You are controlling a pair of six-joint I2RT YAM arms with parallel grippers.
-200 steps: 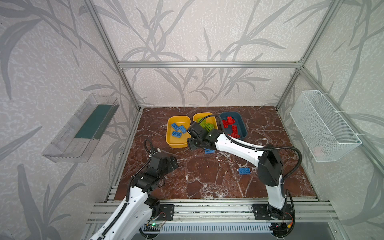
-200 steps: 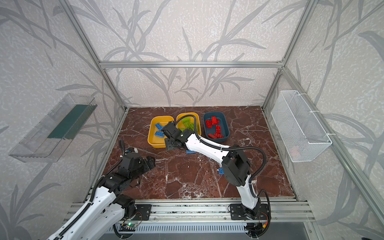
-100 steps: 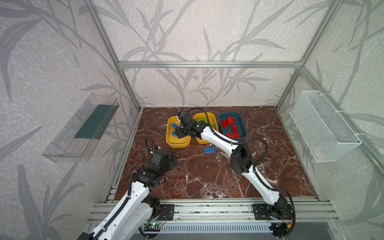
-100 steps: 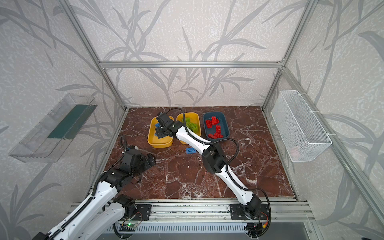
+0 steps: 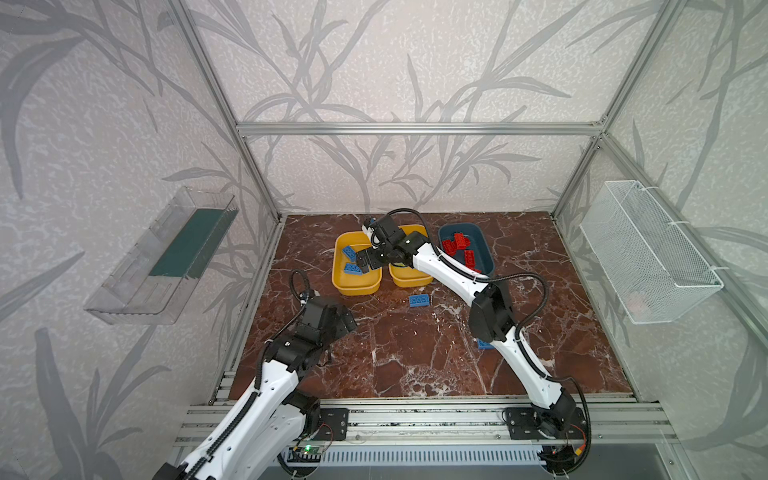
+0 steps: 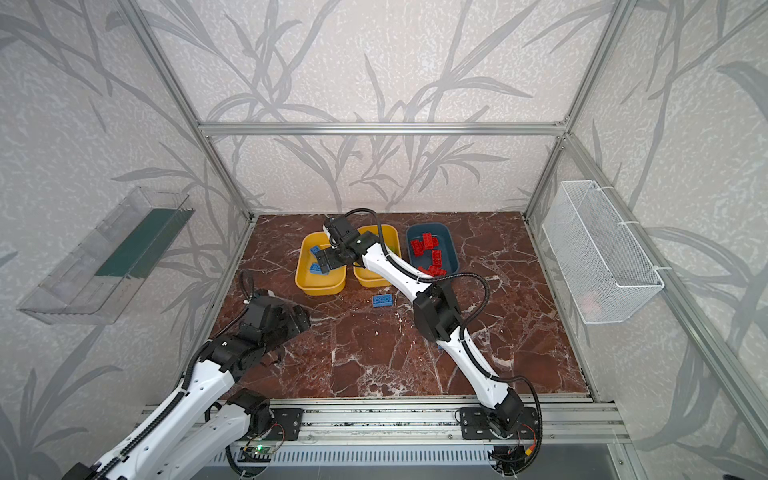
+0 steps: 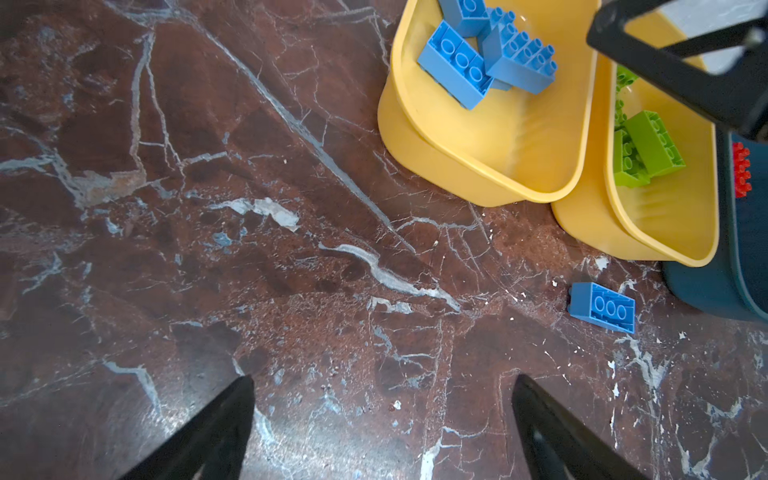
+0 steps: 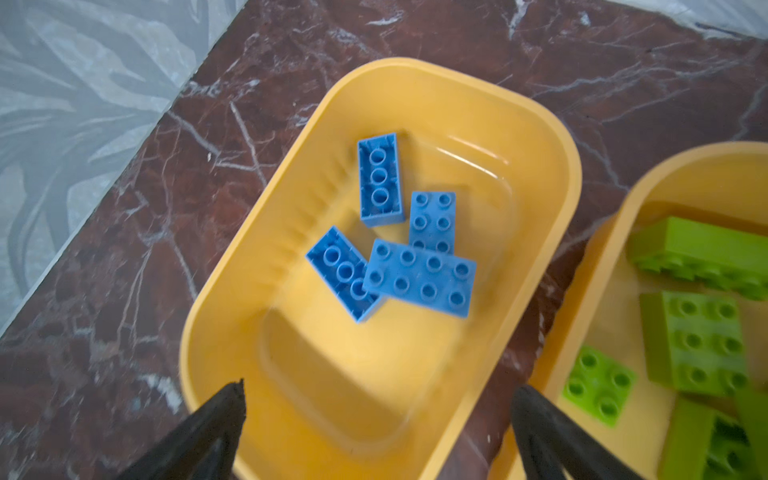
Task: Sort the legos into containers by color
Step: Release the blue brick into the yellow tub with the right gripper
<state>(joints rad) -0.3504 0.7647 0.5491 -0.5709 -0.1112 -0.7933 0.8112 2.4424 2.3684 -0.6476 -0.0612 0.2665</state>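
Swung the right gripper (image 8: pixel 378 390) from the near side of the tubs to above the shallow yellow plastic tub on the left (image 5: pixel 356 287) within the last second, then spread its jaws wide; holds nothing now, with four small blue studded plastic bricks (image 8: pixel 419 278) lying in that tub beneath it, one overlapping two others. Keeps the left gripper (image 7: pixel 382 382) wide open and empty too, hovering over the brown marble tabletop (image 5: pixel 395 353) at the front left, well apart from the tubs. Shows lime green bricks (image 8: pixel 692 340) in the middle yellow tub (image 5: pixel 411 279) and red bricks (image 5: pixel 457 245) in the dark teal tub (image 5: pixel 484 249). Leaves one blue brick (image 5: pixel 419 300) loose on the tabletop just in front of the yellow tubs, hollow side up, and what looks like another (image 5: pixel 483 344) half hidden under the right arm. Risks from here, by judgement: clipping the tub rim on the way out and shoving it against its close neighbour; overlooking the hidden brick; losing the loose one from a shallow pinch on its smooth sides
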